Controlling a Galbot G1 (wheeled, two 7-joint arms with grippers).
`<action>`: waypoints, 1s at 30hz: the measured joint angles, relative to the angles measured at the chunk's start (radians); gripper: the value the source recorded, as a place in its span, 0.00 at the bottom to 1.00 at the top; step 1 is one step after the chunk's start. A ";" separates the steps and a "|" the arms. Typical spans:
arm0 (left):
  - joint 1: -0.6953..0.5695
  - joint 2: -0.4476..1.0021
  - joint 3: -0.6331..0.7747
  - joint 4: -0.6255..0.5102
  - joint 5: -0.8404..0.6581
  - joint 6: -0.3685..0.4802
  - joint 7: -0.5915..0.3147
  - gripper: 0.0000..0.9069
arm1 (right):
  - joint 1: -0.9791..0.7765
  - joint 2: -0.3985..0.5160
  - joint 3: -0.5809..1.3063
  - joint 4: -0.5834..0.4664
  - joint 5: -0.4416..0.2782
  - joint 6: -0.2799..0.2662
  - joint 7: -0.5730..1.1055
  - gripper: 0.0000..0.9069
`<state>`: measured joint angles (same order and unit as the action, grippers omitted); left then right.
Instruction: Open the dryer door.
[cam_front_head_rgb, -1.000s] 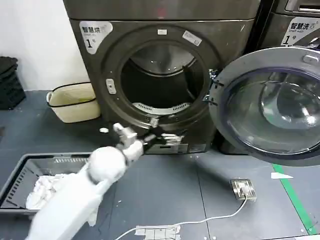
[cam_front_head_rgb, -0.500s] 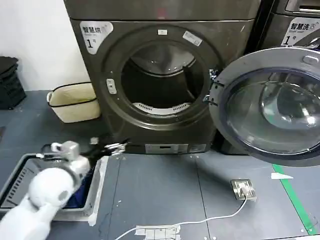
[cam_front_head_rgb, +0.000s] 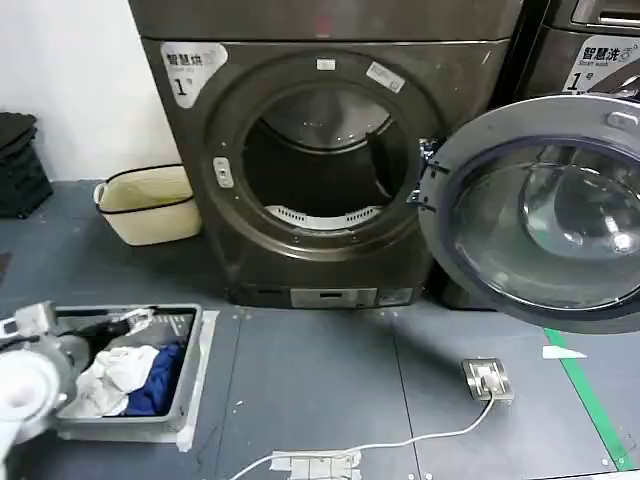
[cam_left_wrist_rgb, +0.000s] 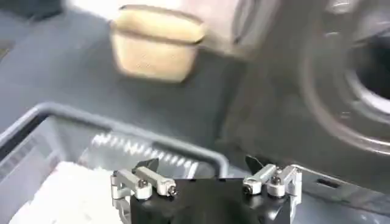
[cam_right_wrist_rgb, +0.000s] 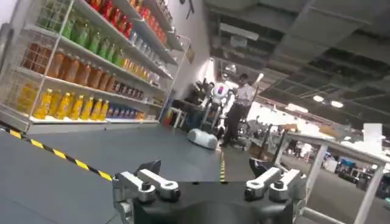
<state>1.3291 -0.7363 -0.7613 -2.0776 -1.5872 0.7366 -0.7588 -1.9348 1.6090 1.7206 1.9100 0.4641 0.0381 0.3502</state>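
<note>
The dryer door (cam_front_head_rgb: 545, 215) stands swung wide open to the right of the dryer, its grey inner rim and tinted glass facing me. The round drum opening (cam_front_head_rgb: 320, 165) is uncovered and dark inside. My left gripper (cam_front_head_rgb: 130, 320) is low at the left, over a grey laundry basket (cam_front_head_rgb: 195, 360), well away from the door. In the left wrist view the left gripper (cam_left_wrist_rgb: 201, 164) is open with nothing between its fingers, above the basket rim (cam_left_wrist_rgb: 152, 143). My right gripper (cam_right_wrist_rgb: 205, 165) is open and holds nothing; it faces away into the room.
A cream bin (cam_front_head_rgb: 150, 205) stands left of the dryer. White and blue clothes (cam_front_head_rgb: 130, 375) lie in the basket. A second machine (cam_front_head_rgb: 590, 50) stands behind the open door. On the floor lie a socket box (cam_front_head_rgb: 487, 378) with a cable and a green tape line (cam_front_head_rgb: 590, 400).
My left arm has drawn back from the dryer's front, leftward and down, to over the basket. The door has stayed open in the same place.
</note>
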 joint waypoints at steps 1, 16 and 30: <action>0.006 0.006 -0.007 0.005 -0.041 0.000 -0.025 1.00 | 0.000 0.000 -0.001 -0.001 0.003 0.002 0.000 1.00; 0.021 0.095 0.004 0.061 -0.400 -0.001 -0.236 1.00 | -0.005 0.000 0.008 0.002 0.026 0.022 0.001 1.00; 0.028 0.104 -0.019 0.075 -0.441 0.000 -0.259 1.00 | -0.008 0.000 0.006 -0.002 0.022 0.036 0.000 1.00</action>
<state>1.3567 -0.6319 -0.7807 -2.0027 -2.0282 0.7364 -1.0173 -1.9431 1.6090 1.7264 1.9077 0.4858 0.0742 0.3498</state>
